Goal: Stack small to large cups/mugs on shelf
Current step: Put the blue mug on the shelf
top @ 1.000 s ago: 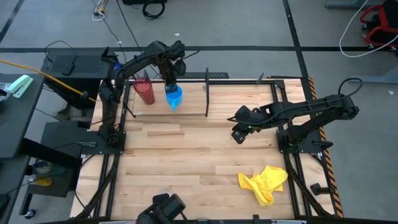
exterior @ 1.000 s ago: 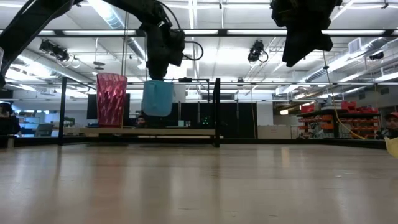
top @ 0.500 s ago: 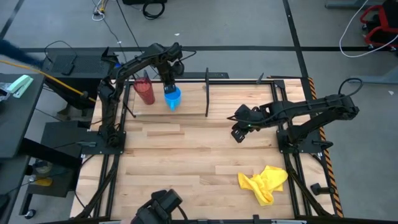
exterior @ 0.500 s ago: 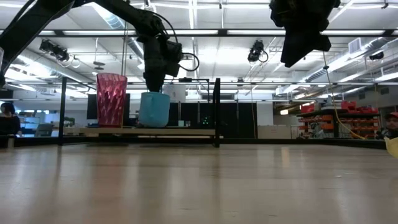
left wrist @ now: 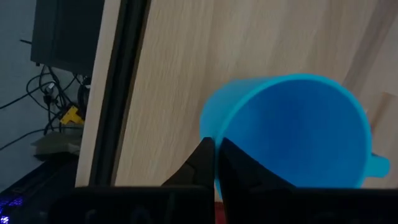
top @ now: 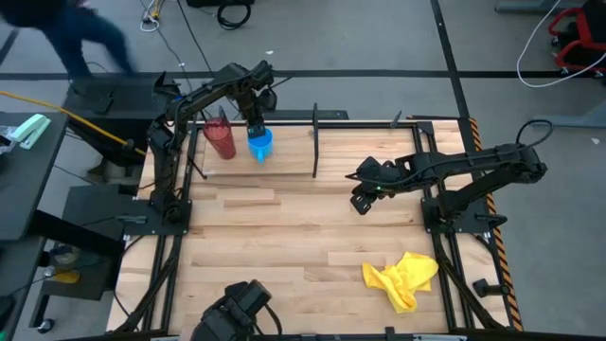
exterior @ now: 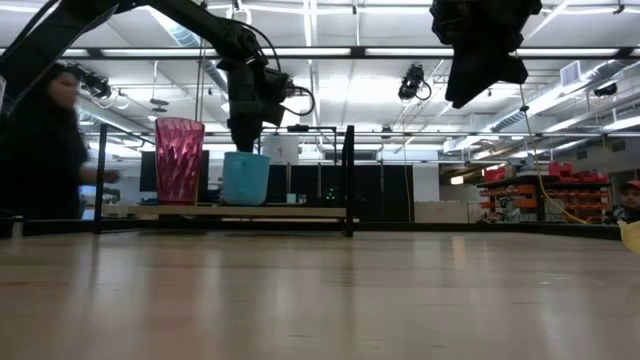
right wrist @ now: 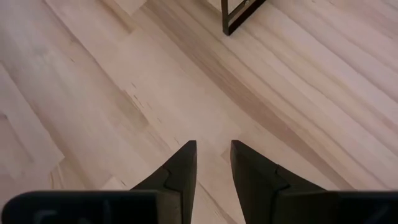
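Observation:
The bright blue cup (top: 260,144) stands upright on its base on the low wooden shelf (exterior: 300,213), just right of the tall dark red tumbler (top: 222,140), which also stands on the shelf (exterior: 179,160). My left gripper (exterior: 245,135) reaches down from above the blue cup (exterior: 246,178) and is shut on it. My right gripper (top: 360,204) hangs open and empty above the table, right of the shelf's right post (top: 315,142); it also shows in the right wrist view (right wrist: 213,155). The small clear cup is not in view. My left gripper pinches the blue cup's rim (left wrist: 214,140), one finger (left wrist: 239,168) inside the cup and the other (left wrist: 199,165) outside its wall. The fingers come from above, pointing down. The cup stands upright with its base on the shelf.
A yellow cloth (top: 402,277) lies near the table's front right corner. A person (exterior: 40,150) moves past beyond the table's far left. Bare wooden tabletop (top: 284,237) lies in front of the shelf.
My left gripper has gone down and slightly toward the red tumbler with the blue cup. The cup hung clear above the shelf and now stands on it. A person has walked into view at the far left.

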`<state>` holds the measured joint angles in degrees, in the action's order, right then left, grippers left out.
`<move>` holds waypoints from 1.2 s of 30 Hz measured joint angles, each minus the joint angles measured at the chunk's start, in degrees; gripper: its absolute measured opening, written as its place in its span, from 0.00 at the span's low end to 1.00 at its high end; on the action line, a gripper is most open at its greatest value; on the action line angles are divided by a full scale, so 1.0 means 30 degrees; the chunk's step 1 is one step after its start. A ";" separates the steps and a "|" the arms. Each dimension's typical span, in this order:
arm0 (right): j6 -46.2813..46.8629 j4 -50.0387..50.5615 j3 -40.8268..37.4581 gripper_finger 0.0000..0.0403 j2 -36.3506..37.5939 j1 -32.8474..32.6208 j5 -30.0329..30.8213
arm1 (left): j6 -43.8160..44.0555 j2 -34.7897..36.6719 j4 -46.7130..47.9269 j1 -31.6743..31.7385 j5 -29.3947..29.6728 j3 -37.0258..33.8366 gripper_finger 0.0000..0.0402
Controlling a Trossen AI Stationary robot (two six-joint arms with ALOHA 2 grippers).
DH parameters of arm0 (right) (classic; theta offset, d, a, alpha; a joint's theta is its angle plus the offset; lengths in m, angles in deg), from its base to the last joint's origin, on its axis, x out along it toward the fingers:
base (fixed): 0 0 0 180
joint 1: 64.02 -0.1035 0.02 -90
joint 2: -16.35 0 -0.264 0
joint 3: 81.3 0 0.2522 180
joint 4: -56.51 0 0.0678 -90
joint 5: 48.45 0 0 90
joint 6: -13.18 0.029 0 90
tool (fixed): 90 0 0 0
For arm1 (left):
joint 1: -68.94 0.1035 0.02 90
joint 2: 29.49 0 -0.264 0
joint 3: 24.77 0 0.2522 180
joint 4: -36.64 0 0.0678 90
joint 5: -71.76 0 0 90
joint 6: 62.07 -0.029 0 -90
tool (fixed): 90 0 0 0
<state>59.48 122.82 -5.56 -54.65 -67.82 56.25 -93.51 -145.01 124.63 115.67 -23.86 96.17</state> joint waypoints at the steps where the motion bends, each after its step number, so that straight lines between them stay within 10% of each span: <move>1: 0.0000 -0.0027 0.0000 0.26 0.0000 0.0000 0.0000 | 0.0068 0.0000 -0.0096 0.0029 -0.0044 0.0000 0.03; 36: 0.0000 -0.0203 0.0000 0.26 0.0000 0.0022 0.0007 | -0.0423 0.0000 -0.0554 0.0086 -0.1112 0.0000 0.03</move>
<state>59.48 122.21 -5.56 -54.65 -67.75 56.27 -94.78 -145.01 122.97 115.92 -27.20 96.17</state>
